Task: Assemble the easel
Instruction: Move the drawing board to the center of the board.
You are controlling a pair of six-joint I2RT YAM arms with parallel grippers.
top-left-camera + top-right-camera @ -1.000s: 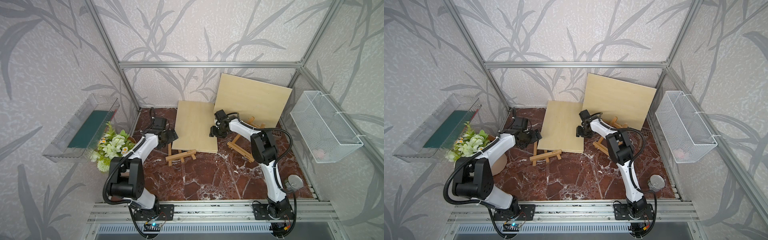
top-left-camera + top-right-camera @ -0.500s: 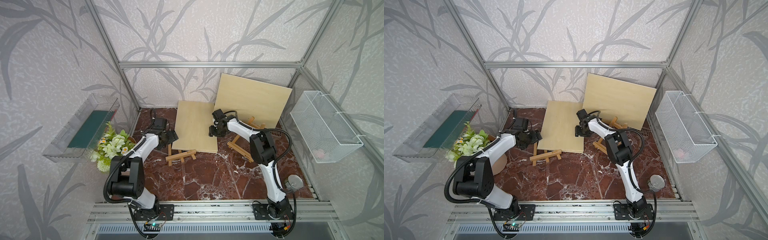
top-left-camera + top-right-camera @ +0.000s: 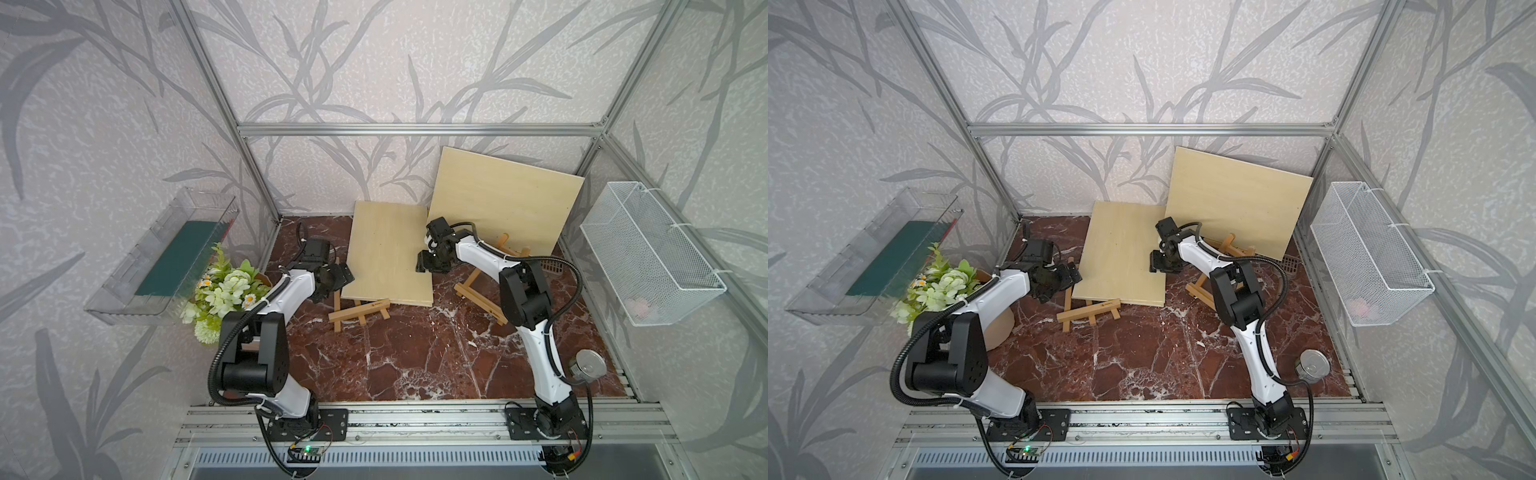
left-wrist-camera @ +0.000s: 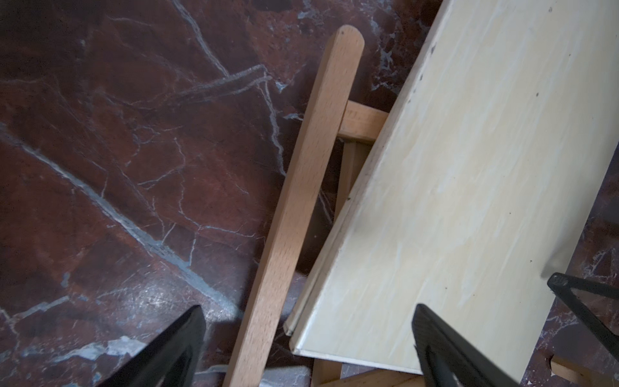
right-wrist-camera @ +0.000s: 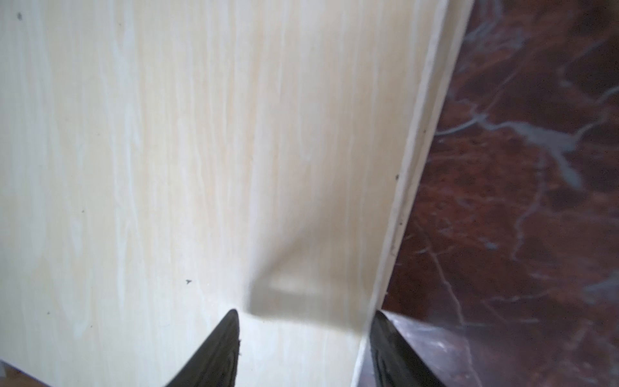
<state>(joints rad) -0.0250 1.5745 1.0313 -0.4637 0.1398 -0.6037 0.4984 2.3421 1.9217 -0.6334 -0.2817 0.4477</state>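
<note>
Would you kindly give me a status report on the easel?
Left gripper open beside small board. Right gripper partly shut, straddling its opposite edge. Easel lies partly under that board, unheld.

arms wht, jnts blk | cables blk, ribbed | left gripper blk

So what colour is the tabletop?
Dark red marble tabletop with pale veins, clearest in the left wrist view.

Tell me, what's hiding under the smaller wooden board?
A little wooden easel: its legs and crossbar stick out past the smaller board. The rest is covered, so I can't see it.
</note>
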